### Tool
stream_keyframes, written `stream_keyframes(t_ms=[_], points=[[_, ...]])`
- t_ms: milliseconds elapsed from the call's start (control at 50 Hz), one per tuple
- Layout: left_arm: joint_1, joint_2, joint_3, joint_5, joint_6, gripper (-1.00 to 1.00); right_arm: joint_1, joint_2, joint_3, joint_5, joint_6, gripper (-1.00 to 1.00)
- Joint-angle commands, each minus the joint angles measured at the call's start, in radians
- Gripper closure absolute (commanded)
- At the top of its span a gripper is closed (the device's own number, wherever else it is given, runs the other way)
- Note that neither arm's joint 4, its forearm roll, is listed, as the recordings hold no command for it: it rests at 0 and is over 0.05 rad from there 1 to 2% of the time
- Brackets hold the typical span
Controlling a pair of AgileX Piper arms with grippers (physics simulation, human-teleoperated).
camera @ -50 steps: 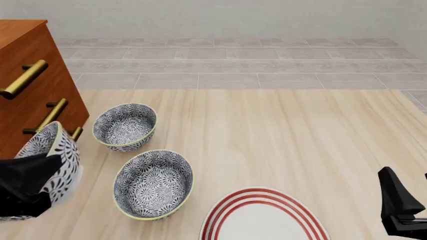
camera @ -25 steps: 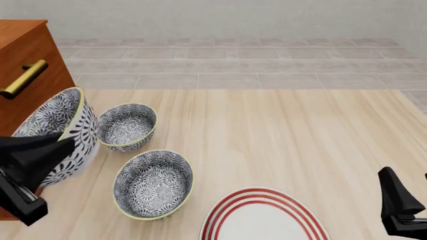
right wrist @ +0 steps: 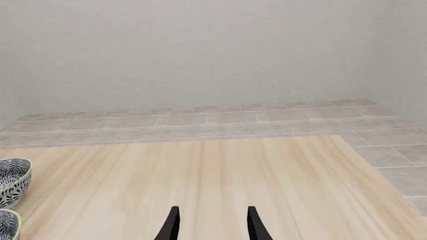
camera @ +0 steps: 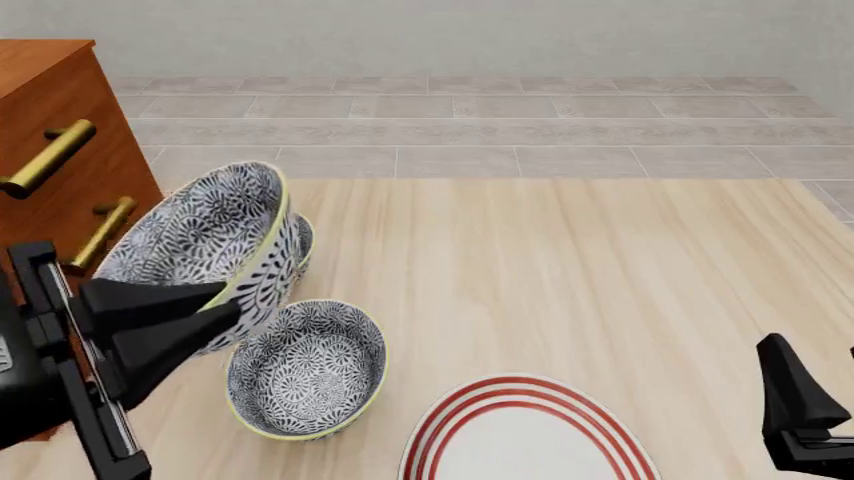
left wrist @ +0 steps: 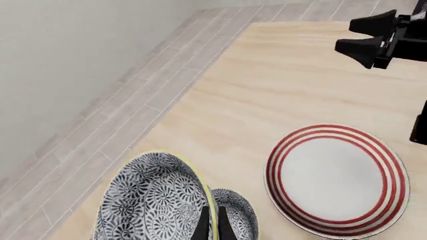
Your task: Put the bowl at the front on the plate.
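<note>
A pale wooden table (camera: 574, 260) fills the scene, with a grey tiled floor (camera: 454, 120) beyond its far edge and a plain light wall behind that.

At the table's left edge stands a brown wooden cabinet (camera: 54, 150) with brass bar handles (camera: 47, 158). Just in front of it the left gripper (camera: 200, 305) holds the bowl (camera: 207, 240) by its rim, the dark fingers clamped on the near wall. The bowl is lifted off the table and tilted, its opening turned up and toward the far left, its pale yellow-green rim and dense blue-grey floral pattern in plain sight. In the left wrist view the same bowl (left wrist: 157, 200) fills the lower part of the picture, with the thin fingers (left wrist: 203, 227) pinching its rim.

Behind the held bowl, and mostly hidden by it, a second bowl (camera: 302, 240) of the same pattern rests on the table near the left edge. A third bowl (camera: 307, 368) sits upright toward the near edge, just right of the left gripper.

Right of that bowl, at the near edge, lies the plate (camera: 527, 432), white with red rings, cut off by the frame; nothing rests on it. The left wrist view shows the plate (left wrist: 337, 177) whole.

At the near right corner the right gripper (camera: 801, 410) hangs above the table, well apart from the plate. In the right wrist view its two fingers (right wrist: 172, 225) stand parted with nothing between them.
</note>
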Motion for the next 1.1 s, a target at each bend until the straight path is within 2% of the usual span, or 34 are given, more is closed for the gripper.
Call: stream_keyframes(t_ms=[20,160,620,680,800,820,860,1100], points=[[-0.136,0.051,-0.022,-0.041,0.042,1.0,-0.001,0.001,0.0,0.002,0.003,-1.0],[-0.189,0.082,-0.023,-0.068,0.062,1.0,-0.003,0.0,0.0,0.002,0.004,-1.0],[-0.465,0.256,-0.016,-0.193,0.187,1.0,0.001,0.0,0.0,0.003,-0.006,-1.0],[-0.521,0.279,-0.013,-0.22,0.216,1.0,0.002,0.0,-0.002,0.005,-0.007,-1.0],[-0.601,0.309,-0.035,-0.239,0.205,1.0,0.003,0.001,-0.002,0.007,-0.007,-1.0],[-0.596,0.31,-0.042,-0.233,0.195,1.0,0.003,0.001,-0.002,0.007,-0.008,-1.0],[-0.617,0.311,-0.028,-0.257,0.227,1.0,0.003,0.001,-0.002,0.007,-0.008,-1.0],[-0.67,0.343,-0.064,-0.248,0.218,1.0,0.002,0.0,0.001,0.005,-0.007,-1.0]])
